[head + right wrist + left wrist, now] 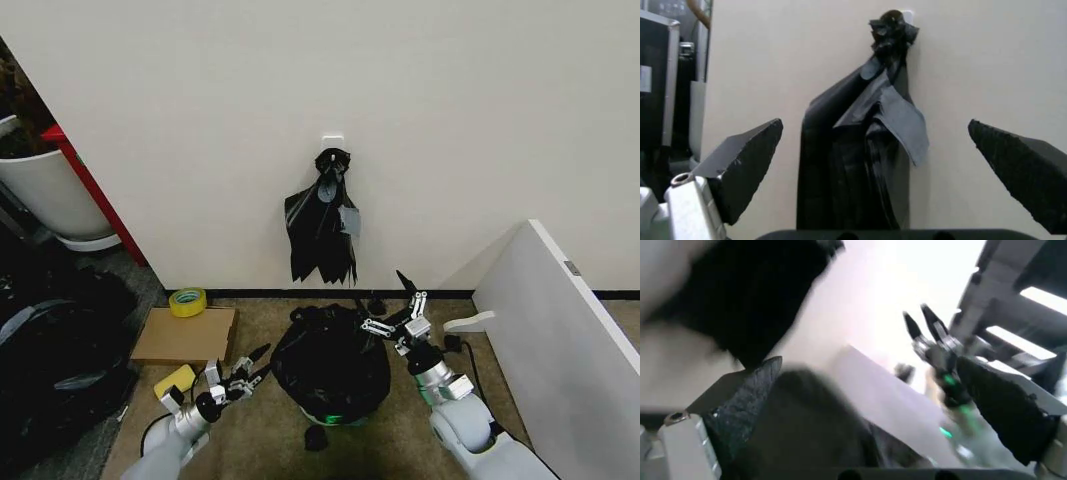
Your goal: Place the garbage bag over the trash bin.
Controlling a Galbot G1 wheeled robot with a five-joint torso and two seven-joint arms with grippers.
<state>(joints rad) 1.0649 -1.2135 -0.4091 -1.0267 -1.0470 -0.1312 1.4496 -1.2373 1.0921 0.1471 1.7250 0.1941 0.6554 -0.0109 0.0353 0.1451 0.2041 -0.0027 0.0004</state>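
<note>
The glossy black garbage bag (330, 362) is draped over the trash bin, hiding all of it but a strip of pale green base (336, 418). My left gripper (256, 366) hovers open just left of the bag, at about the height of its middle. Close to the bag's upper right edge, my right gripper (390, 303) is open and holds nothing. The right wrist view has its fingers (747, 160) spread wide, facing the wall. In the blurred left wrist view, the left fingers (747, 405) are spread wide too, with the right gripper (925, 327) farther off.
A knotted bunch of black plastic (322, 225) (867, 150) hangs from a wall hook above the bin. A white board (560, 330) leans at the right. Cardboard (185, 335), a yellow tape roll (187, 301), a yellow sponge (175, 380), a dark heap of bags (50, 350) and a white planter (50, 190) lie left.
</note>
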